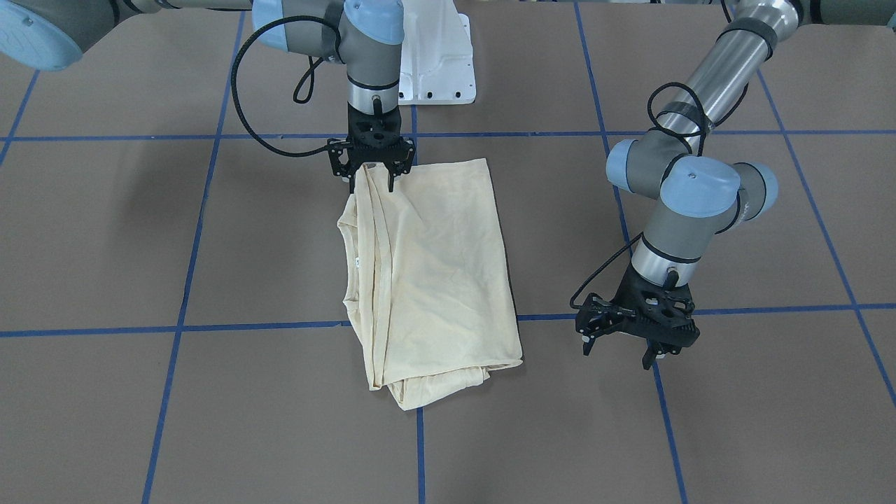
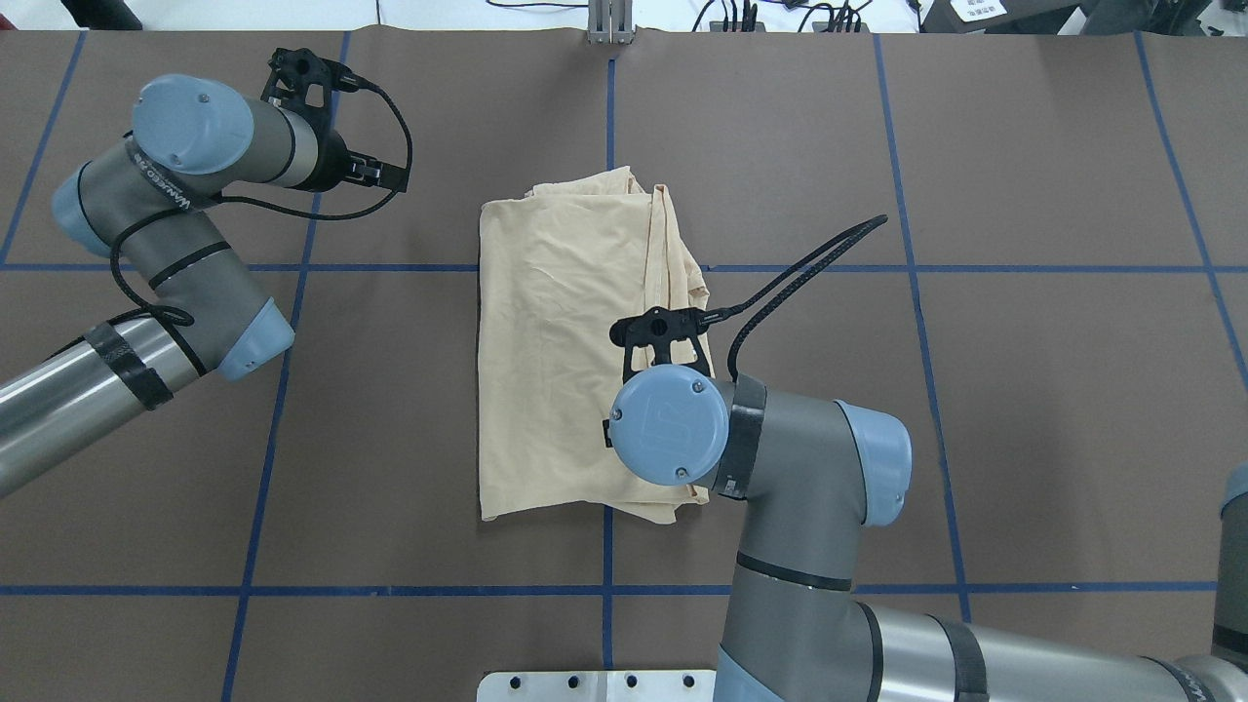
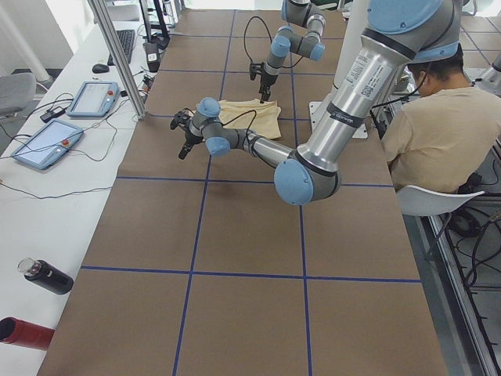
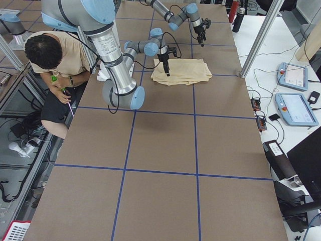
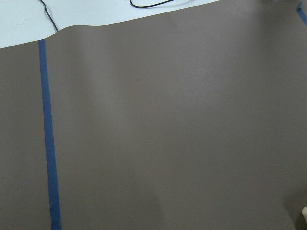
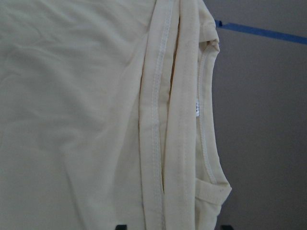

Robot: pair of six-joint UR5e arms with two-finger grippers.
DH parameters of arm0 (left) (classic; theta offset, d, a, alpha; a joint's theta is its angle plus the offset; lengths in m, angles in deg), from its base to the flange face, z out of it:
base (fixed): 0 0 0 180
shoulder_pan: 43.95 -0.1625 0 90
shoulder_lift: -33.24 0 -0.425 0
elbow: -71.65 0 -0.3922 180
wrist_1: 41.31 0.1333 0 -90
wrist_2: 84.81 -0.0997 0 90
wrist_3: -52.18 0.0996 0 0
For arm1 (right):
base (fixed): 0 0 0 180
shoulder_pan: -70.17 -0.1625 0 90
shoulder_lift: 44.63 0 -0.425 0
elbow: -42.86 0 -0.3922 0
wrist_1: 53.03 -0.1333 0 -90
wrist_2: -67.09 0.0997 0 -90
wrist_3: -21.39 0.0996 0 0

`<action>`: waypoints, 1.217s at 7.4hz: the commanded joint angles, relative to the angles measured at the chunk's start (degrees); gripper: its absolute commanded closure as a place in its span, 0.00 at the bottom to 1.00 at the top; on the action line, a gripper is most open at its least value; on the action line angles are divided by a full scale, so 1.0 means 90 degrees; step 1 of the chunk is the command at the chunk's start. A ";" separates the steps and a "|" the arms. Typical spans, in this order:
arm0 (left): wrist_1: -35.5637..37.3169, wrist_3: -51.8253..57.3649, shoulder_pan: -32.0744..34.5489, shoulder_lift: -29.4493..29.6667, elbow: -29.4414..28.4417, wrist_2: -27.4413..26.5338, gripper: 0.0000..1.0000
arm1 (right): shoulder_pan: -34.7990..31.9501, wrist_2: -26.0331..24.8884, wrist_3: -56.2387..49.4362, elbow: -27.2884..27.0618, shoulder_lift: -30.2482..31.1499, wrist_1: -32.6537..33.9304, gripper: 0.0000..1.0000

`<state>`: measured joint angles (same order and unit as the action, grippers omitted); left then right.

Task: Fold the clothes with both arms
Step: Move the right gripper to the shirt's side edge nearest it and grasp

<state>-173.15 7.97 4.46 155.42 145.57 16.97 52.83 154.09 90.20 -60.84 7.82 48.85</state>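
Note:
The pale cream-yellow shirt (image 1: 434, 273) lies folded into a long rectangle on the brown mat, its print hidden. It also shows in the overhead view (image 2: 556, 341). Its ribbed neck and small white label (image 6: 197, 109) face the robot's right side. My right gripper (image 1: 371, 180) is open, pointing down at the shirt's corner nearest the robot base, with its fingers either side of the stacked hems. My left gripper (image 1: 621, 348) is open and empty, hovering over bare mat beside the shirt's far end. The left wrist view shows mat, tape, the white table edge and black cables.
The white pedestal base (image 1: 437, 63) stands just behind the shirt. Blue tape lines (image 1: 175, 329) grid the mat. A seated person (image 3: 430, 117) is beside the table. Tablets (image 3: 94, 98) and bottles (image 3: 47, 276) lie on the side bench.

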 commanded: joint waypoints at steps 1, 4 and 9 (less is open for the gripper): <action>0.0000 0.0000 0.0002 -0.0001 -0.0001 0.0000 0.00 | 0.0372 0.0030 -0.0125 -0.0110 0.0090 0.0213 0.62; 0.0000 0.0000 0.0002 -0.0001 0.0009 0.0000 0.00 | 0.0374 0.0001 -0.0507 -0.0051 0.0188 0.0222 0.67; 0.0000 0.0010 0.0002 -0.0001 -0.0001 0.0000 0.00 | 0.0374 -0.0009 -0.0741 0.0135 0.0188 0.0213 0.96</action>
<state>-173.15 8.03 4.47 155.41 145.58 16.97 56.19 153.91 83.57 -59.70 9.51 50.79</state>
